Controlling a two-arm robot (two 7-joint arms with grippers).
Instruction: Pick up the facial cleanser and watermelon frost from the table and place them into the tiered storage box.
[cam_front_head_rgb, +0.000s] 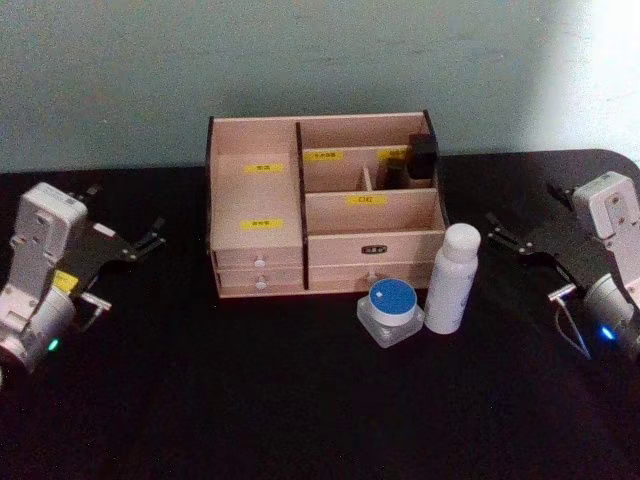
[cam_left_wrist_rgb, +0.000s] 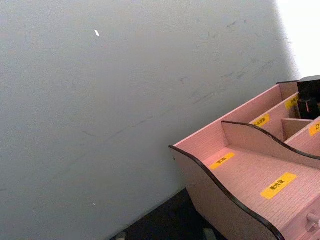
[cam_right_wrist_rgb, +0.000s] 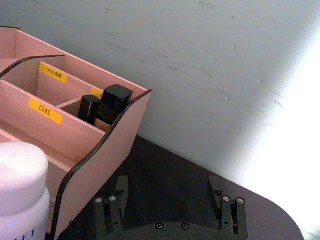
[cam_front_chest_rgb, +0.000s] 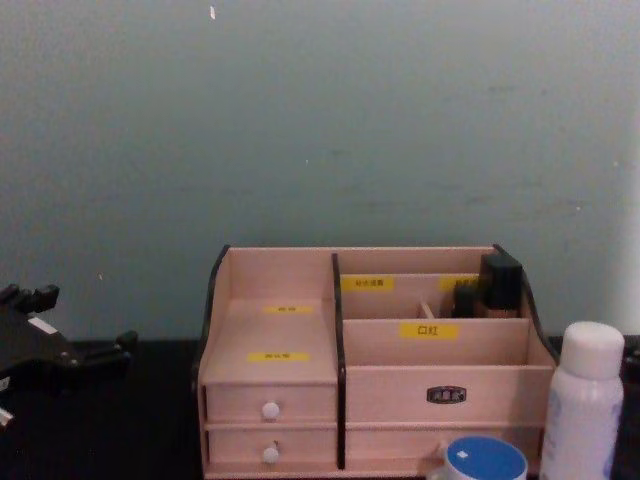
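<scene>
Black tabletop (cam_front_head_rgb: 300, 410) up front, and both targets are sitting on it. The facial cleanser (cam_front_head_rgb: 452, 278) stands upright just in front of the tiered storage box (cam_front_head_rgb: 340, 215), at its right half. The watermelon frost (cam_front_head_rgb: 391, 310) is tucked in close on the cleanser's left, blue lid up. Neither is in the box, so both picks and both placements are yet to do. A few dark items (cam_front_head_rgb: 420, 155) occupy the back right compartment. Out wide, left gripper (cam_front_head_rgb: 155, 233) and right gripper (cam_front_head_rgb: 495, 230) hover well apart from everything, jaws spread, holding nothing.
</scene>
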